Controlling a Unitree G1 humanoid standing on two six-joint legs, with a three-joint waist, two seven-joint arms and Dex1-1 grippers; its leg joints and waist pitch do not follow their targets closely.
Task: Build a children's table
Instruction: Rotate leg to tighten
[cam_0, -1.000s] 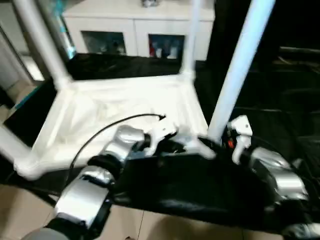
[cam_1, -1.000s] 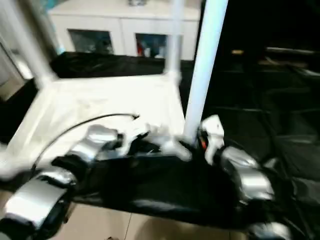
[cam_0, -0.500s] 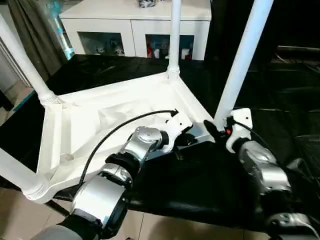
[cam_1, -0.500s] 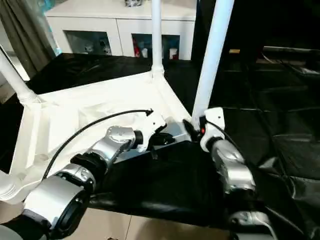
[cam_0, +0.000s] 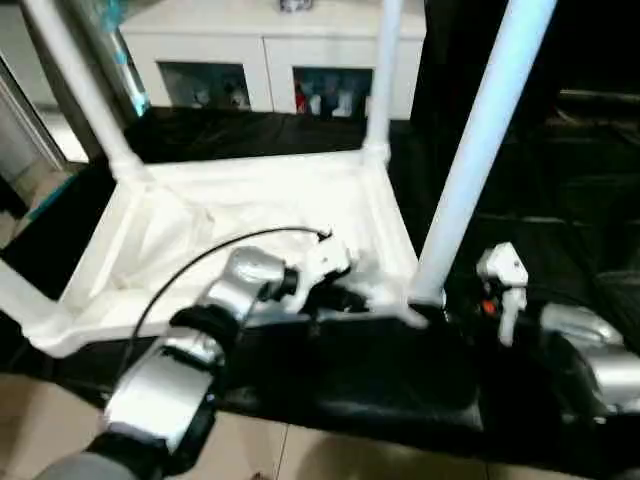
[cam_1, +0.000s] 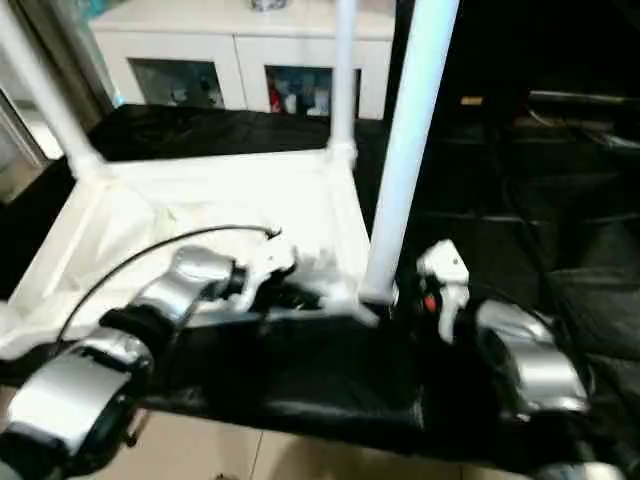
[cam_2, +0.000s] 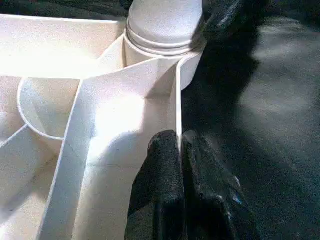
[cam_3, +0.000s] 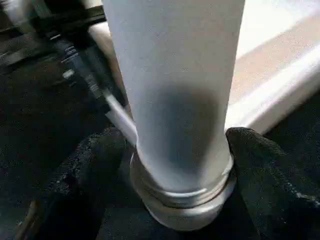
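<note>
The upturned table (cam_0: 250, 230) covers the left of the bench (cam_0: 560, 200), its four legs rising as posts. The near right leg (cam_0: 470, 160) stands between the right hand's (cam_3: 165, 165) spread fingers, blocking passage there. The left hand (cam_2: 181, 165) pinches the near rim beside that leg. Right of the leg the bench lies open.

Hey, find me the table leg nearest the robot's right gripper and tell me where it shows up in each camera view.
Left eye view: the nearest leg rises right of centre from the tabletop's near corner.
Right eye view: it stands just right of centre.
Left wrist view: its flared base sits in the corner socket, beyond the fingers pinching the tabletop rim.
Right wrist view: it stands between the two fingers.
Shared landmark: that corner socket.
</note>
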